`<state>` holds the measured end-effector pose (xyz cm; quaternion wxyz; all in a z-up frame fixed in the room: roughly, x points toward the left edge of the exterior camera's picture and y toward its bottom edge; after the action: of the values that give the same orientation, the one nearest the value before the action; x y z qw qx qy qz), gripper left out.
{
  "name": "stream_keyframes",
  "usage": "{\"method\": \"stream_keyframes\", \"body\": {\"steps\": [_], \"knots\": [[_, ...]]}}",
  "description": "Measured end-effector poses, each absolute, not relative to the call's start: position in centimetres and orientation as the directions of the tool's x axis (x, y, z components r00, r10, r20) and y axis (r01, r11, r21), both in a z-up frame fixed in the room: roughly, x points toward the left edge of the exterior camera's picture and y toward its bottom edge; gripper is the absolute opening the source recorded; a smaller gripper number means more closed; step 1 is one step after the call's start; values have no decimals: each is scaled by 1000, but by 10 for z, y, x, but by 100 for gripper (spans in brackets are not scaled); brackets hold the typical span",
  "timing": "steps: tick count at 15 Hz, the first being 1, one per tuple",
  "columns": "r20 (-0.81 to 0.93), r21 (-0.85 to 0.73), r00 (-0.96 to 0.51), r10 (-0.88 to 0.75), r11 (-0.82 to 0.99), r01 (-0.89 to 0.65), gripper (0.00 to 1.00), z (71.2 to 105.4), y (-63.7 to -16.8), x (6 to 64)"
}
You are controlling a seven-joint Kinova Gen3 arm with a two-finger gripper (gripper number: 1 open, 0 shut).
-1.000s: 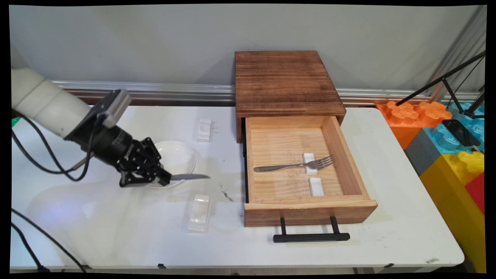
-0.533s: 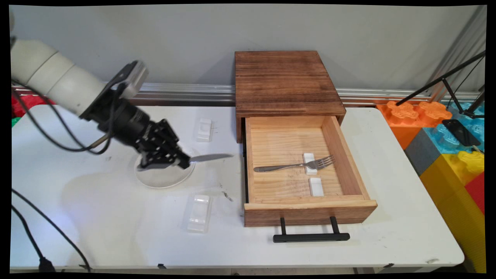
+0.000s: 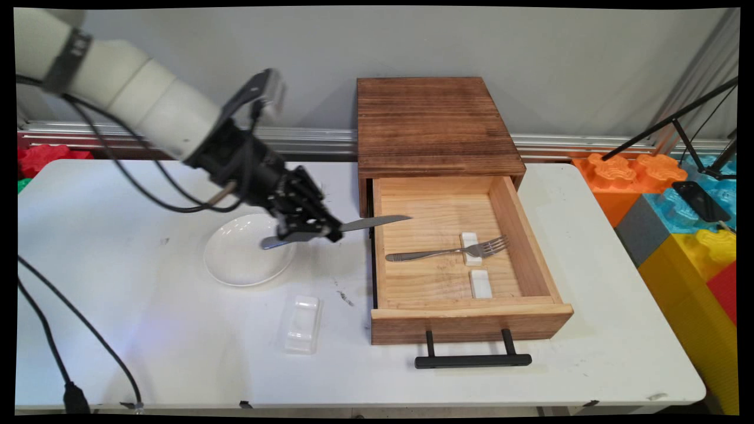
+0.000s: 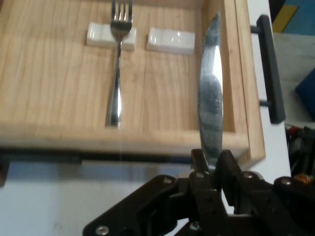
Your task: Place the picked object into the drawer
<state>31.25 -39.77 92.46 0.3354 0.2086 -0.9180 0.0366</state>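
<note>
White plate rests on table.

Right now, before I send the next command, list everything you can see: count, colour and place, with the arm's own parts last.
knife: 1, silver, held in the gripper, blade tip over the drawer's inside
drawer: 1, light wood, pulled open from the dark wooden box, black handle in front
fork: 1, silver, in the drawer, neck on a rest
cutlery rests: 2 in the drawer, white; 1 more on the table, near the drawer's front left corner
plate: 1, white, on the table left of the drawer
table: 1, white
foam blocks: several, coloured, right of the table
gripper: 1, black, shut on the knife, above the plate's right edge
</note>
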Motion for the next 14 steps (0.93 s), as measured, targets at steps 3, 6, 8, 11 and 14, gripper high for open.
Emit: {"method": "stream_keyframes", "body": {"steps": [3,6,8,11,14], "knots": [[637,75,-683,-357,910,-407,0,925,-405,289],[644,72,-678,-355,910,-408,0,923,-418,254],[646,72,-676,-355,910,-409,0,921,-425,233],[647,68,-677,-350,911,-407,0,917,-432,208],[646,54,-682,-343,911,-408,0,911,-441,184]]}}
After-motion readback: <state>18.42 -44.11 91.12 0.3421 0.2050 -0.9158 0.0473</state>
